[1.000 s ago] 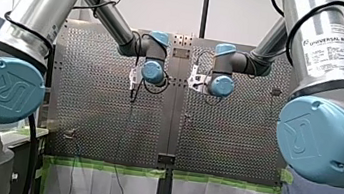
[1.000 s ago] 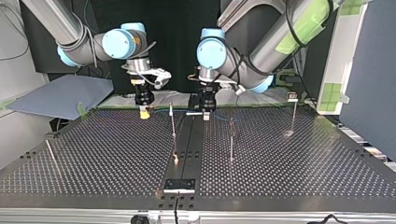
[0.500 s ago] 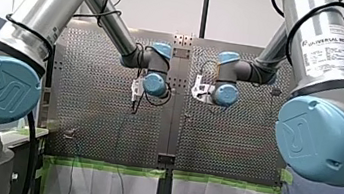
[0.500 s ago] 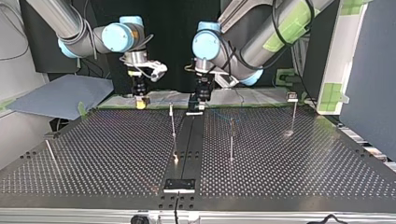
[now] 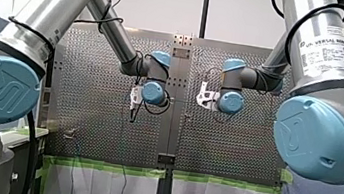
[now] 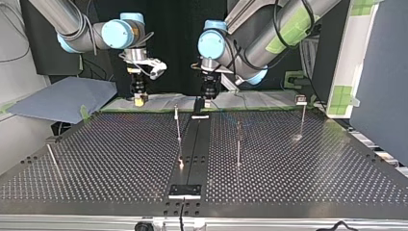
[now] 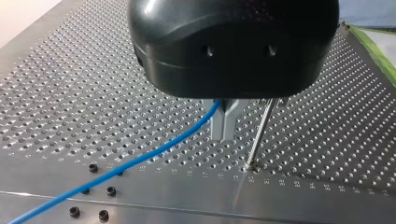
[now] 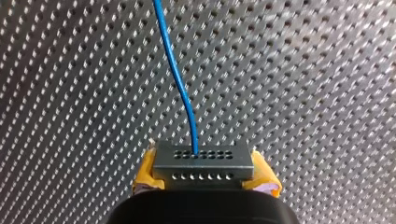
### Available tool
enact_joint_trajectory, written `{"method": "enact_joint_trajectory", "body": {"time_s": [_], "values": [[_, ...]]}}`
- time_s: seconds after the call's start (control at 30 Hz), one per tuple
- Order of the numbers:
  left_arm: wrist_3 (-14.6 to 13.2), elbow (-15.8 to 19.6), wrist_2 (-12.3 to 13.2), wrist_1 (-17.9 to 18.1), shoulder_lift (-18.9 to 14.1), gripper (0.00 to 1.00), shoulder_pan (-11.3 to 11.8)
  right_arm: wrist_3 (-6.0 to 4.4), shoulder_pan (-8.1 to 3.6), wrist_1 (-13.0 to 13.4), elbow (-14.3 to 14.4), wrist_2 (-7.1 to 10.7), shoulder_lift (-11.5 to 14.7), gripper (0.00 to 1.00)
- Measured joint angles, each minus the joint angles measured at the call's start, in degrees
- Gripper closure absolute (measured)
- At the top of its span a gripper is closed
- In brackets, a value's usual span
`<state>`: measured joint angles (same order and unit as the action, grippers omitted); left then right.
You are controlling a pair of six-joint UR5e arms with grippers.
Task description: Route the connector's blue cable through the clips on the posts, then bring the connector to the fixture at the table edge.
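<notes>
Two arms: left arm [image 5: 112,34] and right arm [image 5: 318,40]. Two grippers, one per arm: left gripper [image 7: 223,135] and right gripper [image 8: 205,173]. The left gripper shows two metal fingers [image 7: 217,123]. The right gripper shows two yellow pads [image 8: 145,170].

One connector [image 8: 204,161], with two rows of holes in its face. One blue cable [image 8: 180,84]. One table [image 6: 308,178].

The top view shows three upright posts: one [image 6: 178,126], a second [image 6: 238,144] and a third [image 6: 302,118]. One thin rod [image 6: 52,161] leans at that view's left. One clip [image 6: 301,99] shows plainly, atop the third post. One fixture [image 6: 184,191] sits at the table's near edge.
</notes>
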<state>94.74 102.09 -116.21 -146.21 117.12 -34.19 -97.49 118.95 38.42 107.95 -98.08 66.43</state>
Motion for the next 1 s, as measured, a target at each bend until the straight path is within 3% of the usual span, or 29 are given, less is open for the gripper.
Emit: {"method": "enact_joint_trajectory", "body": {"time_s": [0.37,0.77,1.0], "values": [[0.1,0.8,0.0,0.9,0.6,1.0,-0.4,0.31,-1.61,4.0,3.3,0.03,-0.8,1.0],[0.3,0.8,0.2,4.0,5.1,1.0,-1.0,0.35,-2.14,7.4,3.5,0.68,-6.1,1.0],[0.4,0.7,0.3,4.2,5.3,1.0,-1.3,0.36,-2.74,8.3,3.4,1.02,-7.0,1.0]]}}
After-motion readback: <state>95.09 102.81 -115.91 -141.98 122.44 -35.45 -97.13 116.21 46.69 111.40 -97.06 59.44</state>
